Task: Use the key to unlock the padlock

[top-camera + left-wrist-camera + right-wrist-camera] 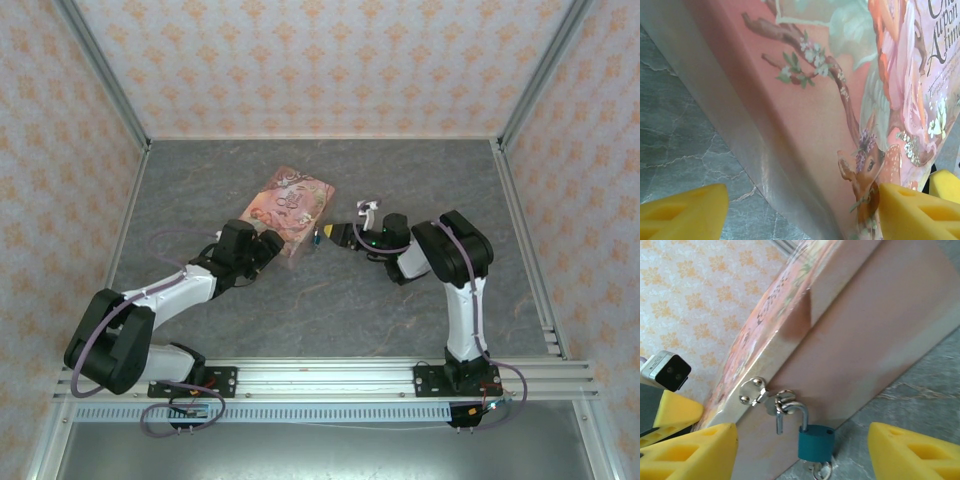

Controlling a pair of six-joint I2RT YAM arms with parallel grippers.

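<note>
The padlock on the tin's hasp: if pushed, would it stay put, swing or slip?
Likely to swing: the padlock hangs from the hasp by its thin shackle alone. Probably light, being tiny beside the tin. Its smooth teal body may slip between jaws.

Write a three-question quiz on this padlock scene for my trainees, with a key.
1. True or false: the padlock hangs from the metal hasp on the side of the pink tin.
2. What colour is the padlock's body? A) red B) teal C) black
3. In the wrist views, which arm's tool has the padlock between its yellow fingers?

Key
1. True.
2. B.
3. The right tool, with its fingers spread wide on either side of the padlock.
</note>
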